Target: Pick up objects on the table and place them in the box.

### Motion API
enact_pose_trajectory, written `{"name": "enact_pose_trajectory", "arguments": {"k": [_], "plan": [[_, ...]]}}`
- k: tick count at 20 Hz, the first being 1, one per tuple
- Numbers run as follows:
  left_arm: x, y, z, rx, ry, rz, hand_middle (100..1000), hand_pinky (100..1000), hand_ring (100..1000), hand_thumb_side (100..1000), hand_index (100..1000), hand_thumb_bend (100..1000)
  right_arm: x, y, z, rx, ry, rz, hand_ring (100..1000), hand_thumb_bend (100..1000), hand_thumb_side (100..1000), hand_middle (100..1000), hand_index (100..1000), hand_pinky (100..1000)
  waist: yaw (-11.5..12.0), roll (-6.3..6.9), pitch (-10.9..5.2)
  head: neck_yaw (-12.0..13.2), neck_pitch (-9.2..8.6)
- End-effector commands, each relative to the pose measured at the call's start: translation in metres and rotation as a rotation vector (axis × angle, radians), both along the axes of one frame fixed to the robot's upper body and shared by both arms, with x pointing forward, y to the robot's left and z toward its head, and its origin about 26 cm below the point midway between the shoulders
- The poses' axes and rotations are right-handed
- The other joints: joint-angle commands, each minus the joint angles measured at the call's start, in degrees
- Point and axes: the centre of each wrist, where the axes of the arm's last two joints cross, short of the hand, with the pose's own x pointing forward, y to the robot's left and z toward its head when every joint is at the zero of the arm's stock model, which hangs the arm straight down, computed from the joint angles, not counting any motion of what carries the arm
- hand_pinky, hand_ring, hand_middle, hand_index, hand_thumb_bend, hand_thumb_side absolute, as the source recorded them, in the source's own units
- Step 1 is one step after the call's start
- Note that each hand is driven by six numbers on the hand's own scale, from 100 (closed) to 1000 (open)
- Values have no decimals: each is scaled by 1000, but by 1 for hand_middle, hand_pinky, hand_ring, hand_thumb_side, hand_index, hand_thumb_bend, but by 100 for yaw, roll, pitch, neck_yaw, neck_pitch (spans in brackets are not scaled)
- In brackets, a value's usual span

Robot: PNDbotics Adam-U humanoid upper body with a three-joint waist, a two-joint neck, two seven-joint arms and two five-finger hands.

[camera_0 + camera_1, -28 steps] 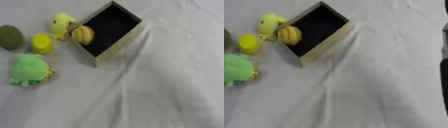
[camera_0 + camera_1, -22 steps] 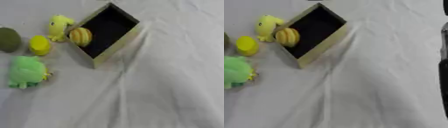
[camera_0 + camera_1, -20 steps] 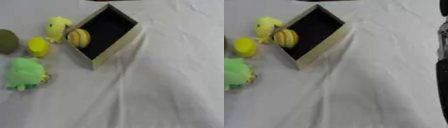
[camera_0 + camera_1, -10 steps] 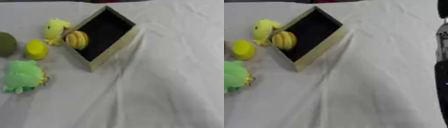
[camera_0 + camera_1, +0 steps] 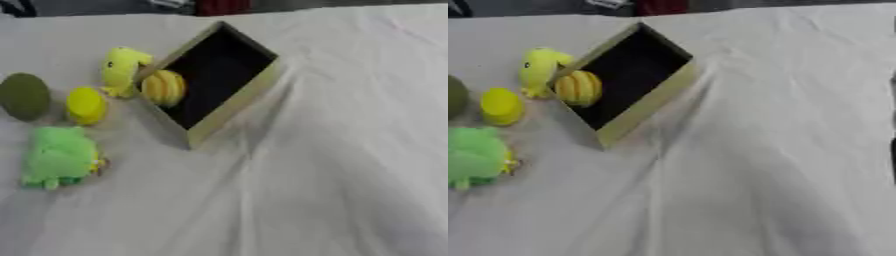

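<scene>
Box [image 5: 229,102] sits askew on white cloth [image 5: 332,165] — striped ball [image 5: 163,87] at its left rim; neither hand shows, so their state is unknowable.

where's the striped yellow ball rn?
The striped yellow ball sits at the left edge of the box, upper left of the left eye view, right beside the yellow duck toy.

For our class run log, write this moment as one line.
box: striped ball at its left edge | outside, left: yellow toy, yellow ball, dark green ball, green plush | robot hands: not seen
</scene>
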Motion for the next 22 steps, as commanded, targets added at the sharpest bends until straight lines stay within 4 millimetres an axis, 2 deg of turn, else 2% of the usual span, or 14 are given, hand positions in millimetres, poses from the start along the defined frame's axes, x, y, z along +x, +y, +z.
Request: {"name": "enact_pose_trajectory", "arguments": {"k": [1,4,9,12,19,22], "plan": [[-6,13,13,121,6,103,719,738,736,597,885,561,-10,-10,11,-82,-60,-61,918,100,454,726,795,901,-11,-7,-166,-24,-114],[-6,22,15,199,54,171,727,744,739,619,893,569,-12,-16,6,-104,-68,-90,917,100,447,727,795,899,-25,-10,-173,-44,-35],[-6,35,16,327,150,279,749,759,751,653,909,603,-13,-20,1,-119,-86,-109,914,100,443,725,795,895,-41,-13,-173,-90,214],[-6,41,17,413,209,353,769,779,765,676,917,634,-14,-22,0,-139,-96,-118,913,100,441,725,796,892,-45,-22,-175,-31,320],[-11,49,19,699,311,481,820,854,815,733,930,679,-16,-26,-2,-183,-109,-144,911,100,440,726,797,888,-25,-35,-198,141,380],[-12,49,21,860,364,514,831,873,827,697,935,708,-17,-28,-3,-201,-113,-154,911,100,438,726,798,886,-7,-36,-219,172,383]]}}
